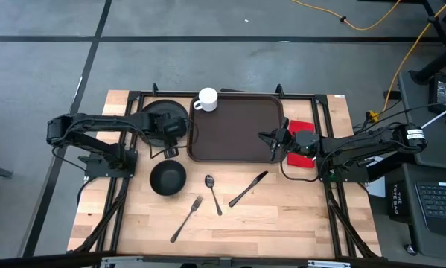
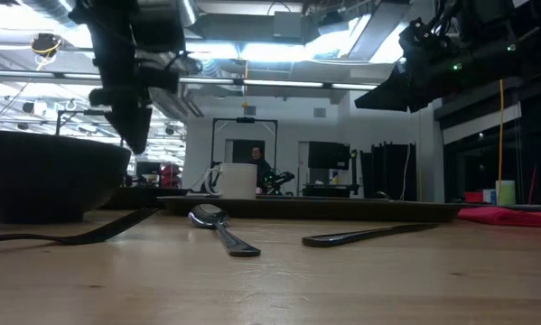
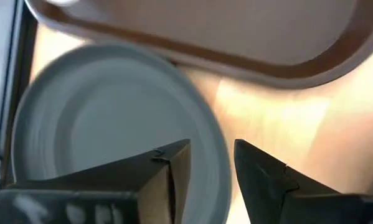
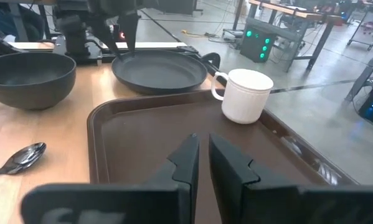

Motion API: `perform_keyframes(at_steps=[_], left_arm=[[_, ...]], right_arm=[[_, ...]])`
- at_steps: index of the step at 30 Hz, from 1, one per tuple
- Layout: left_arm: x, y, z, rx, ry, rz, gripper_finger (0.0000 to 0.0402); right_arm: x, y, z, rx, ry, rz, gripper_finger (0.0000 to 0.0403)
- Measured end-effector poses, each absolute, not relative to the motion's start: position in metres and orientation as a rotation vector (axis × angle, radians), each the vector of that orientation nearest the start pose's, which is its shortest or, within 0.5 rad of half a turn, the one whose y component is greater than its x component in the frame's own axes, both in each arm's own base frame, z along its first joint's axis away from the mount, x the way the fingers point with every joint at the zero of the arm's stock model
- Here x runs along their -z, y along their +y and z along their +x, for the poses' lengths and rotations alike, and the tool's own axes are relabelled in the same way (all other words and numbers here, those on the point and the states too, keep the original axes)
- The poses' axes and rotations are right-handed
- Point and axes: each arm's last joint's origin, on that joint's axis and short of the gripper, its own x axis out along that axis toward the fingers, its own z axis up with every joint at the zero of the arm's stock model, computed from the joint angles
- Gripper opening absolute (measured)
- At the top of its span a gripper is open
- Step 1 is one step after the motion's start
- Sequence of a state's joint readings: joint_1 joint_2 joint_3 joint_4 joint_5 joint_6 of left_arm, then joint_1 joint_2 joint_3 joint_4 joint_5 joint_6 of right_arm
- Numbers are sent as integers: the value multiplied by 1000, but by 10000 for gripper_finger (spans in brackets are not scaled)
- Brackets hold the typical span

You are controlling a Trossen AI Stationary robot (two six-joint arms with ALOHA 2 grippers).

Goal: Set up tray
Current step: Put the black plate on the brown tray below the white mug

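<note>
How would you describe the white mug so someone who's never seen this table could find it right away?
Start from the big dark brown tray in the middle of the wooden table. The white mug stands upright in the tray's far corner, on the side nearest the black plate. It is the only white thing there, and the only item on the tray.

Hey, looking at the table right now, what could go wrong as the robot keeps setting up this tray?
1. The white mug sits at the tray's far left corner, just inside the rim; a nudge might tip it.
2. The left gripper, jaws apart, hovers over the edge of the black plate, which lies close beside the tray; lifting it could knock the rim.
3. The right gripper hangs well above the tray's right edge and might bump it if lowered.
</note>
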State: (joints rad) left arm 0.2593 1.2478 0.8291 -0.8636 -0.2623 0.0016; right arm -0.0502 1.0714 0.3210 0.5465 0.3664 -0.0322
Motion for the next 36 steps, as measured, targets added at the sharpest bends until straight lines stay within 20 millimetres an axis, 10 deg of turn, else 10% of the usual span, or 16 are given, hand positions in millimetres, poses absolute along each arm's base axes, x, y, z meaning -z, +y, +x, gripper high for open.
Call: perform_keyframes(at_steps=[36], left_arm=[[-159,71,194,-379,1381,-132,98]], right_arm=[[-193,-21,206,409,216,-89,42]])
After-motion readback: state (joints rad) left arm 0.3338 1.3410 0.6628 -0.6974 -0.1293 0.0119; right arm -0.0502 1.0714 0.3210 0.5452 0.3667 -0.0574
